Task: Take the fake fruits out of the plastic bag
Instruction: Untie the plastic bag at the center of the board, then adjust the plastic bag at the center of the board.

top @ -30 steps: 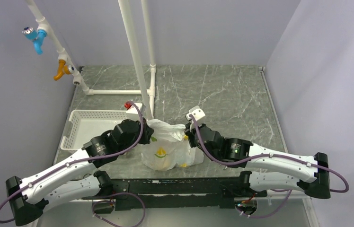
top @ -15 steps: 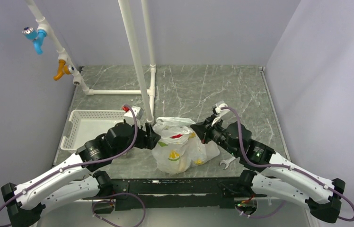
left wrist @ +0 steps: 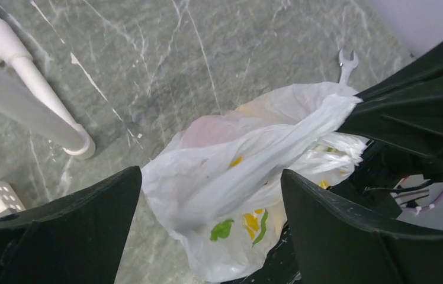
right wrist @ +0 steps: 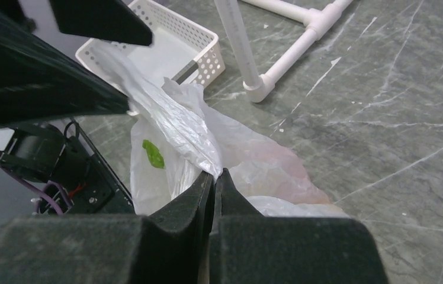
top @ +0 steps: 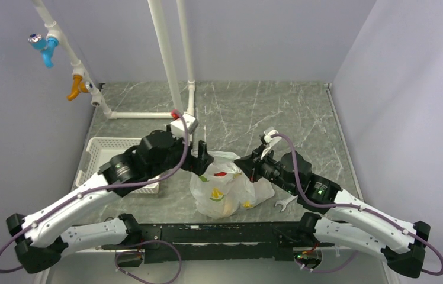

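Note:
The plastic bag (top: 228,190) stands slumped on the table between my arms, white with yellow-green prints. A red fruit (top: 221,174) shows in its mouth, and yellowish fruit shapes (top: 226,207) show through its lower wall. My right gripper (top: 247,167) is shut on a stretched handle of the bag (right wrist: 172,121), its fingertips (right wrist: 214,173) pinching the film. A reddish fruit (right wrist: 278,171) glows through the plastic just beyond them. My left gripper (top: 203,161) hovers wide open above the bag's left side. The bag (left wrist: 237,177) lies between the left fingers (left wrist: 71,231), untouched.
A white latticed tray (top: 103,154) sits at the left, partly under my left arm. White pipes (top: 172,77) rise behind the bag, with a foot (left wrist: 80,145) on the table. A small wrench (top: 282,204) lies right of the bag.
My left gripper has opened, let go of the bag and lifted back. My right arm turned with the handle still pinched, and the bag shifted right, uncovering the wrench.

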Controlling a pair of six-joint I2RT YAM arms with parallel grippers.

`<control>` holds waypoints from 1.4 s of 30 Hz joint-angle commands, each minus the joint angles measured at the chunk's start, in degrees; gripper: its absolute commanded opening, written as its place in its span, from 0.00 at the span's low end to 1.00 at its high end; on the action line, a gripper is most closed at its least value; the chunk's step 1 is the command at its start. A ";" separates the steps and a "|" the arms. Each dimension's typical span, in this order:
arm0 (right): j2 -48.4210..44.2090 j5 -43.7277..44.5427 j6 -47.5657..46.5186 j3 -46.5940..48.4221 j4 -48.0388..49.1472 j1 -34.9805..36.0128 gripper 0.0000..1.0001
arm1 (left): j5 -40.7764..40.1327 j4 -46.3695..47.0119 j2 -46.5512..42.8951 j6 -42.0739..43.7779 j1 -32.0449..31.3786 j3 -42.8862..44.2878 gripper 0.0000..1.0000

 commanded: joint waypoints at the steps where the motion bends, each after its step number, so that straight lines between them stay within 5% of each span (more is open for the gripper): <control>1: -2.45 -0.24 1.45 0.69 2.53 -0.06 0.00 | 3.68 -0.49 4.37 4.03 0.30 2.55 0.92; 15: -5.71 1.60 5.07 -2.14 5.24 -0.06 0.00 | 6.95 12.11 2.72 0.84 0.58 -8.77 0.96; 20: -4.67 1.47 4.47 -0.64 3.95 -0.04 0.00 | 4.67 9.01 7.10 1.00 0.64 -3.62 0.69; 28: -6.19 5.82 6.35 -1.04 1.71 -0.06 0.00 | -5.29 6.84 4.03 -1.49 0.60 -0.83 0.01; 36: 0.94 18.57 5.16 7.15 -7.64 -0.65 0.00 | -12.83 11.10 -6.35 -5.18 0.64 -2.90 0.00; 42: 8.53 13.76 -2.64 15.65 -8.31 -5.29 0.00 | -15.24 7.91 -6.41 -8.30 0.64 0.88 0.00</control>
